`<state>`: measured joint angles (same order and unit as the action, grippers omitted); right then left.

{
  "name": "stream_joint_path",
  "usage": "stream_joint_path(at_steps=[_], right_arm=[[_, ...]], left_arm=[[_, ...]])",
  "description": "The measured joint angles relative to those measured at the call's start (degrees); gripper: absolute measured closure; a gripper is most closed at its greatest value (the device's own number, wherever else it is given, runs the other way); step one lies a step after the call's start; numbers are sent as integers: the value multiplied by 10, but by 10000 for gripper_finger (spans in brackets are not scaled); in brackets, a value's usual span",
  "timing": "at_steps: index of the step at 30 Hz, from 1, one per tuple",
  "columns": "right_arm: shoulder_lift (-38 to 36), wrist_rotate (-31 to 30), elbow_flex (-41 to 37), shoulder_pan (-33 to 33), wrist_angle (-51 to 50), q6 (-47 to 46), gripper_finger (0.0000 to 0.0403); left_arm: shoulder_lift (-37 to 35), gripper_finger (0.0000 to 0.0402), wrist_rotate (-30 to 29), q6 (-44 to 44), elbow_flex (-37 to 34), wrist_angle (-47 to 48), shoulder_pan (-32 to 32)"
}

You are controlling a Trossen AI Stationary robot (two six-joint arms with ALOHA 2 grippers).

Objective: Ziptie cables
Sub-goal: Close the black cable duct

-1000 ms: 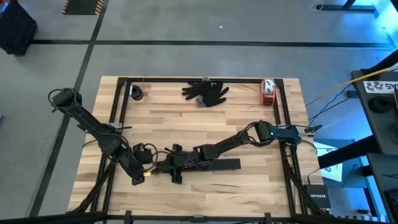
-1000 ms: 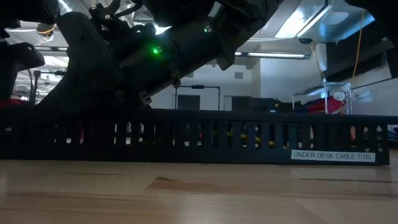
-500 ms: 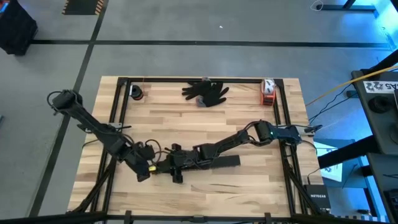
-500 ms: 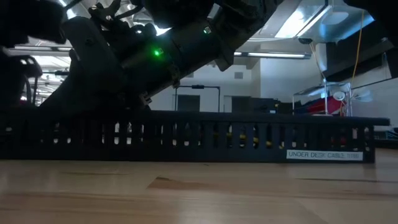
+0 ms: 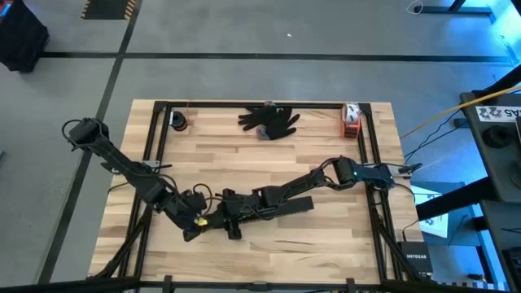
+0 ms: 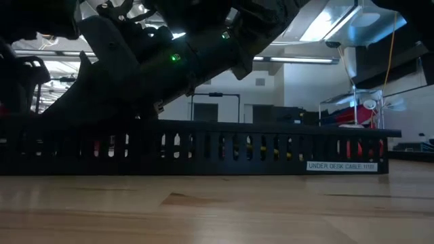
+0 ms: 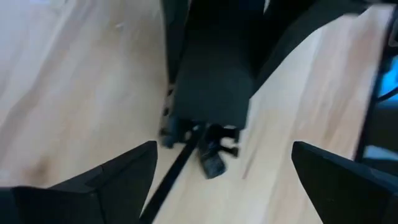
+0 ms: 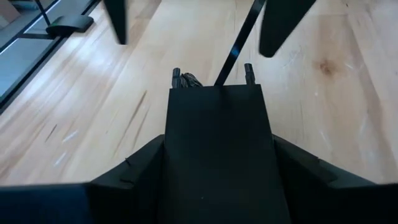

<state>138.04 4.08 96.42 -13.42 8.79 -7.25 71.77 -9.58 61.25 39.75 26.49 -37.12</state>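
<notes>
At the lower middle of the high view the two arms meet over the wooden table [image 5: 244,155]. The right gripper [image 5: 230,218] is clamped on the black slotted channel [image 5: 281,207], whose body fills the space between its fingers in the right wrist view, and the channel runs from there toward the right of the frame. Just left of it sits the left gripper [image 5: 195,221], jaws spread wide and holding nothing; in the left wrist view its two fingers stand far apart at the bottom corners, facing the channel's end. The cables [image 8: 186,79] show only as small dark ends poking out of that channel end, between the two grippers. A thin dark strip [image 7: 171,180] sticks out in the air from the same end toward the left gripper. Along the upper edge of the table lie a dark round piece [image 5: 178,121] at the left, a black glove [image 5: 271,120] in the middle and an orange and white item [image 5: 351,118] at the right
</notes>
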Motion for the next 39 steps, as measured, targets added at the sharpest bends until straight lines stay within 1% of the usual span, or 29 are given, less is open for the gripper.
stream_joint_path(at_steps=[3,8,11,14,16,18,23,26,28,31,33,35,37,39], right_arm=[[0,-3,10,1,-6,-14,173],[1,-31,17,3,-5,-16,173],[1,-36,17,5,-4,-33,173],[1,-36,18,8,-5,-47,173],[1,-35,18,10,-11,-48,173],[1,-29,18,12,-16,-50,173],[1,-2,19,15,-23,-56,173],[1,0,19,15,-26,-61,173],[0,0,19,15,-27,-61,173],[0,0,19,15,-27,-61,173],[0,1,19,15,-27,-61,173],[0,0,19,15,-28,-61,173],[0,0,19,15,-28,-61,173],[0,1,19,15,-28,-62,173]], left_arm=[[0,36,0,43,0,-17,0],[4,36,-23,55,0,-13,4],[5,36,-27,38,0,-16,5],[5,36,-27,-7,0,-13,2],[5,36,-50,-29,0,-7,-7],[3,36,-86,-43,0,4,-23],[1,36,-158,-57,0,33,-83],[1,36,-209,-42,-10,42,-121],[1,36,-236,-13,-26,39,-142],[1,36,-253,37,-54,33,-158],[1,36,-256,48,-73,9,-164],[2,36,-260,39,-90,-28,-164],[2,36,-273,11,-107,-67,-163],[2,37,-281,-17,-119,-86,-161]])
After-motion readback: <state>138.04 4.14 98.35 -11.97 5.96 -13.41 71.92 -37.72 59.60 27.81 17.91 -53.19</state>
